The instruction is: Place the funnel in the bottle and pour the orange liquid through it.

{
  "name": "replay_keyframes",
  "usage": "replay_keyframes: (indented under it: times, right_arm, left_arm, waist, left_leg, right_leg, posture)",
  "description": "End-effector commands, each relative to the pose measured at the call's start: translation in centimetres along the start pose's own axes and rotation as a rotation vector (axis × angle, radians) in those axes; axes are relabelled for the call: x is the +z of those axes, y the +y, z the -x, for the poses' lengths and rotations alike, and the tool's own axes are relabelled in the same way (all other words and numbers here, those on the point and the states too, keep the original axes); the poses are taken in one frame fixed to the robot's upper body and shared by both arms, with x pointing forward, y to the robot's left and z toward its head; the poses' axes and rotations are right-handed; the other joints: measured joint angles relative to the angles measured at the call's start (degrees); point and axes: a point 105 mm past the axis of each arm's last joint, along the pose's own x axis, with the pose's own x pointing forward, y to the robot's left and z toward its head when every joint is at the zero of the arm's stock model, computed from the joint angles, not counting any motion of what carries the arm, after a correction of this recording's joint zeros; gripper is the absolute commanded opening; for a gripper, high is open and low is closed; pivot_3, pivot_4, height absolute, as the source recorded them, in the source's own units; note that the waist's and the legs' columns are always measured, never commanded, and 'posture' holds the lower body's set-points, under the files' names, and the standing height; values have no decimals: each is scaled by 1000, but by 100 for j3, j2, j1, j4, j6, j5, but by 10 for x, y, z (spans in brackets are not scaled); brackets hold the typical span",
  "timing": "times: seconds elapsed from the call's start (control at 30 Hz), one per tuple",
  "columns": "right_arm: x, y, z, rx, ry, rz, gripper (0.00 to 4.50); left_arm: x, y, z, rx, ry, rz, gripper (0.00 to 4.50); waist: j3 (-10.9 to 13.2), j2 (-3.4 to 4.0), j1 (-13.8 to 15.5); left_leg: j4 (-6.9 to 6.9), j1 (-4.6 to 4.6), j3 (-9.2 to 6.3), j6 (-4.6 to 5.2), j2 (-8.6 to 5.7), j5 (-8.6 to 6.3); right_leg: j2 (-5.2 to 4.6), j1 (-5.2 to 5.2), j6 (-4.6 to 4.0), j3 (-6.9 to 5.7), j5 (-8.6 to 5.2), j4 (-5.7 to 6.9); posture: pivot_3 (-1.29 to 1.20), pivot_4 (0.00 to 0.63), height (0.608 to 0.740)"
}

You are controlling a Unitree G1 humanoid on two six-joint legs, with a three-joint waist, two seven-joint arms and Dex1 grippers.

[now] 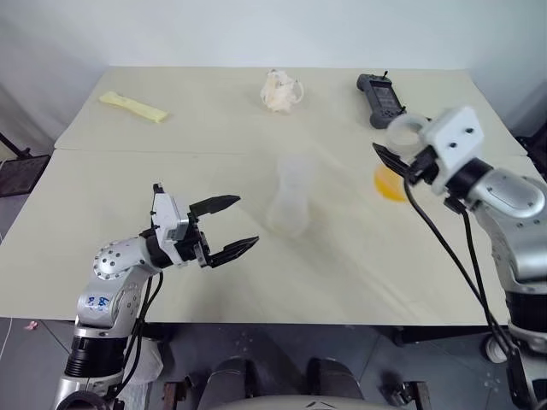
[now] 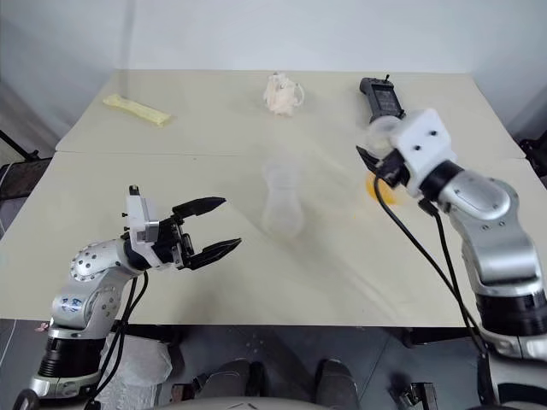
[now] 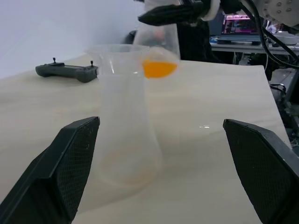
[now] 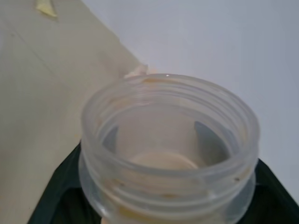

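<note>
Two beige tables point(image 1: 128, 196) abutting, white wall point(image 1: 256, 30); left claw point(image 1: 226, 226) apart, right claw point(image 1: 395, 164) clamps cup point(image 1: 400, 149).

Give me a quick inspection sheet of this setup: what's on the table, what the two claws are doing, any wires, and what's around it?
Surface: pale beige table, a seam running across it.
Job's things: clear bottle upright mid-table with the funnel seated in its neck; clear cup with orange liquid lifted off the table.
Clutter: pale yellow strip at the far left; crumpled cream-coloured object at the far middle; black handheld controller at the far right.
Grippers: left gripper open, near the bottle, apart from it; right gripper shut on the cup.
Cables: black cables hang along the right arm.
Surroundings: plain white wall; lit screen behind the table.
</note>
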Motion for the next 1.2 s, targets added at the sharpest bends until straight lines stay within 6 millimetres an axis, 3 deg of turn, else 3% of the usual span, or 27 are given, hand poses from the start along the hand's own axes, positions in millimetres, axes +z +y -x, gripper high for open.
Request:
replay_keyframes:
  times: [0.03,0.13,0.43,0.77,1.2]
  right_arm:
    - [18,1,-13,-6,-66,254,2488]
    - [19,16,-27,62,-96,375,2488]
    - [35,24,-54,32,-192,592,2488]
    - [47,27,-60,-17,-246,778,2488]
    - [52,32,-68,-31,-284,834,2488]
  left_arm:
    - [6,1,-7,-5,-29,-43,4500]
    - [5,1,-9,-5,-31,-42,4500]
    - [5,2,-11,9,-43,-46,4500]
    - [5,5,-13,34,-43,-57,4500]
    - [5,5,-14,75,-57,-50,4500]
  waist:
    - [0,0,-11]
    - [0,-1,-24]
    - [1,-1,-41]
    - [1,-1,-76]
    - [1,-1,-163]
  left_leg:
    - [-1,-1,1,0,1,0]
    - [-1,0,2,-2,4,1]
    - [-1,-3,7,-5,6,3]
    - [-2,-2,6,-6,7,3]
    - [-7,-2,5,-10,9,5]
  right_leg:
    - [0,-1,0,-2,0,1]
    - [1,-2,0,-4,0,3]
    - [1,-12,0,-2,0,11]
    - [1,-14,0,-1,0,13]
    - [3,-16,0,-2,0,15]
  posture:
    - [0,150,740]
    - [0,150,740]
    - [0,150,740]
    - [0,150,740]
    - [0,150,740]
